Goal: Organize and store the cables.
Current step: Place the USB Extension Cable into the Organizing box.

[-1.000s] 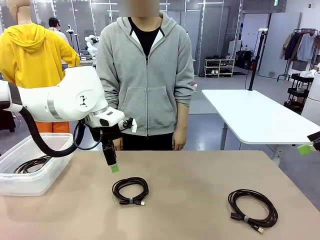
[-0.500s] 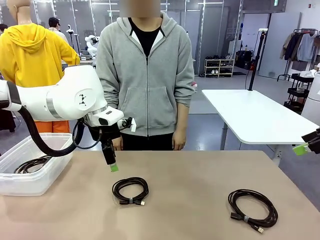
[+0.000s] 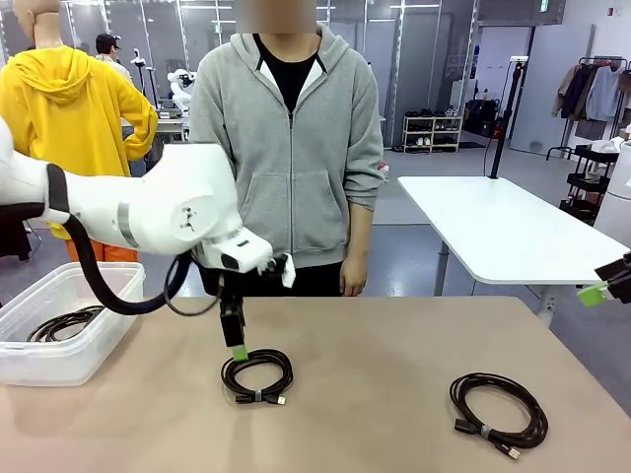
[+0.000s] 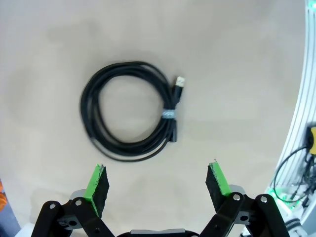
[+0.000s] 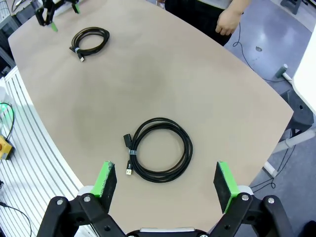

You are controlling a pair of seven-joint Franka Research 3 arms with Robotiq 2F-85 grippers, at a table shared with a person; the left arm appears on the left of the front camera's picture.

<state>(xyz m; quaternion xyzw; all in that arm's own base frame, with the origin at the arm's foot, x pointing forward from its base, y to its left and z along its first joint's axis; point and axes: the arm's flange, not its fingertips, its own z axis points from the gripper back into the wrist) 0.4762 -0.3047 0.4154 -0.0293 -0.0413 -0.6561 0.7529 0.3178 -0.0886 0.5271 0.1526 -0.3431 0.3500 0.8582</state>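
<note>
Small black coiled cable (image 3: 257,375) untouched on tan table (image 3: 394,340); left gripper (image 3: 239,351) hangs well above it, jaws open.

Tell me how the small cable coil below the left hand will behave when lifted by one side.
Probably floppy: the small coil is thin cord, so its free side would likely sag. A pale band ties the loops, so it should stay coiled. It looks light and lies flat on the table, so rolling seems unlikely.
</note>
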